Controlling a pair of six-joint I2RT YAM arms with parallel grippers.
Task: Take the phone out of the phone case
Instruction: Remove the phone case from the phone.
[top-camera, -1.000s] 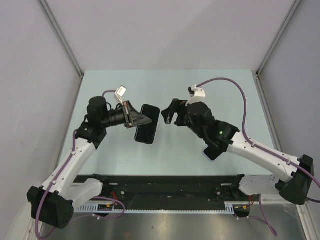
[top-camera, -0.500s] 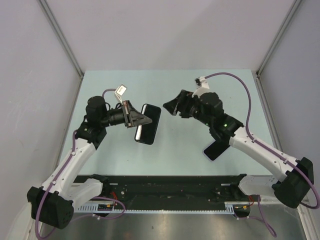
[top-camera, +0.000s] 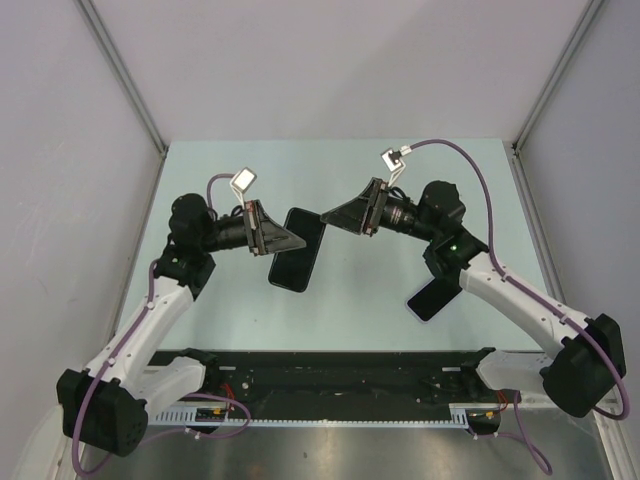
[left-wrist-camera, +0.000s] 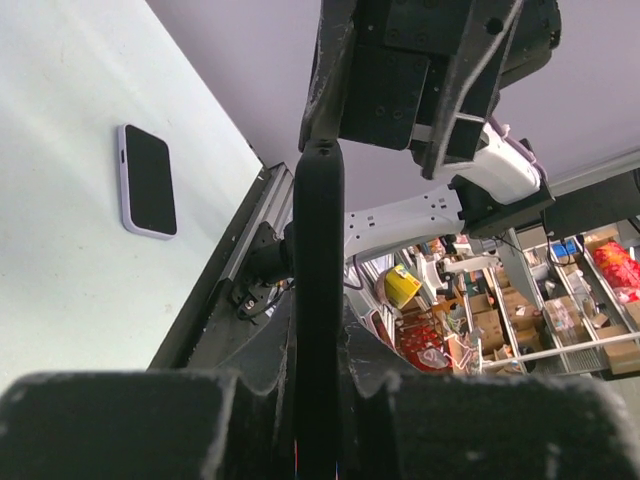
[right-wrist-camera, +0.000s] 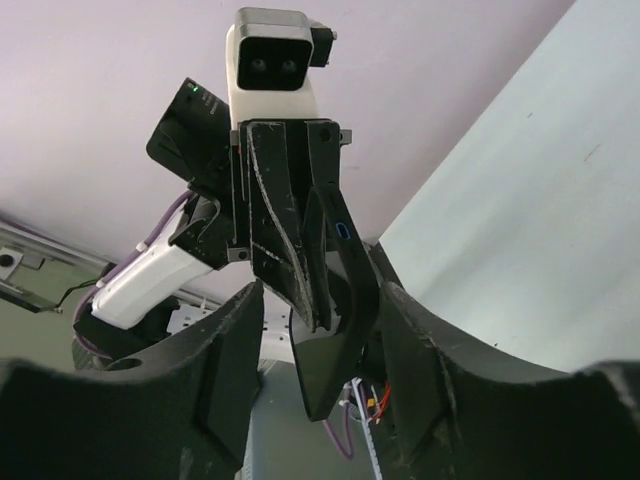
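1 phone case (top-camera: 292, 268), black, raised off worktop (top-camera: 350, 320), clamped tight in left claw (top-camera: 298, 242); right claw (top-camera: 328, 216) partly open, fingers straddling the case's upper corner; 1 phone (top-camera: 432, 298) flat on worktop, well apart

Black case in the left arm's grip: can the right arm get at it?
Probably yes: the right end effector, jaws apart, sits at the free edge of the black case, with nothing between.
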